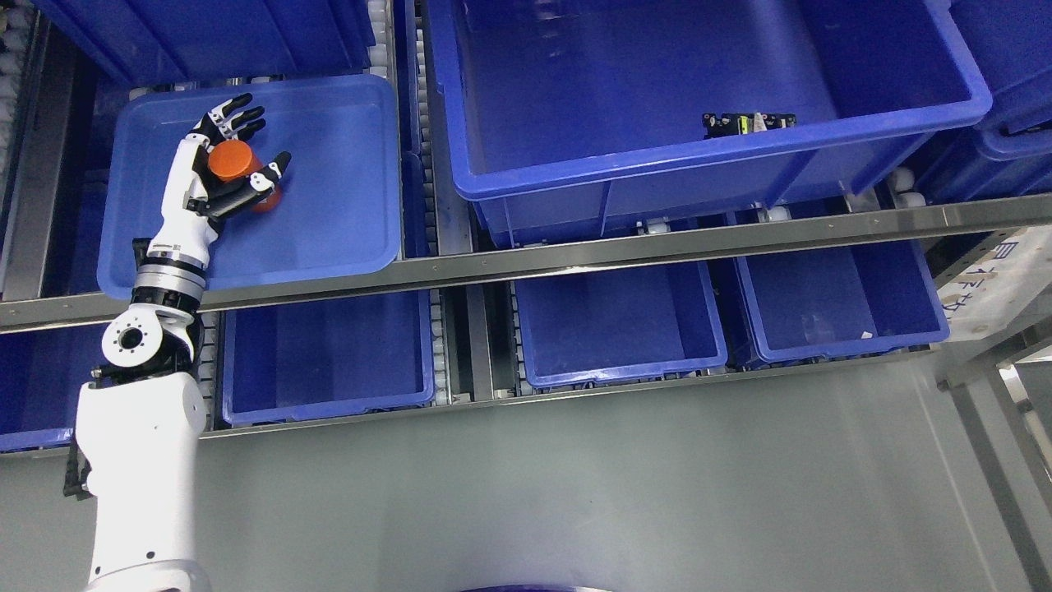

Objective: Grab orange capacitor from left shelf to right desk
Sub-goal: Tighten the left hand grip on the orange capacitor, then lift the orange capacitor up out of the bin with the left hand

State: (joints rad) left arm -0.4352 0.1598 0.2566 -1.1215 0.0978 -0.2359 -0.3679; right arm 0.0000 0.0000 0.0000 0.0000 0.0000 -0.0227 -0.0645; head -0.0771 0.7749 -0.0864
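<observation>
The shelf rack [575, 259] filled the view, its steel rail running just below the fingers and off to their right. Up and to the right of the fingers sat a large deep blue bin [707, 107], with a small dark part [748, 123] just inside its near rim, too small to identify. Under the rail, lower blue bins [616, 329] lay below and to the right of the fingers. The shallow blue tray [329, 181] lay directly beneath them. The left arm [140, 427] rose from the lower left corner, and the left hand [215, 177] hovered over the tray. Its fingers [234, 119] and thumb wrapped partly around the orange capacitor [234, 164], which sat between them, apparently gripped, over the tray's left part.
</observation>
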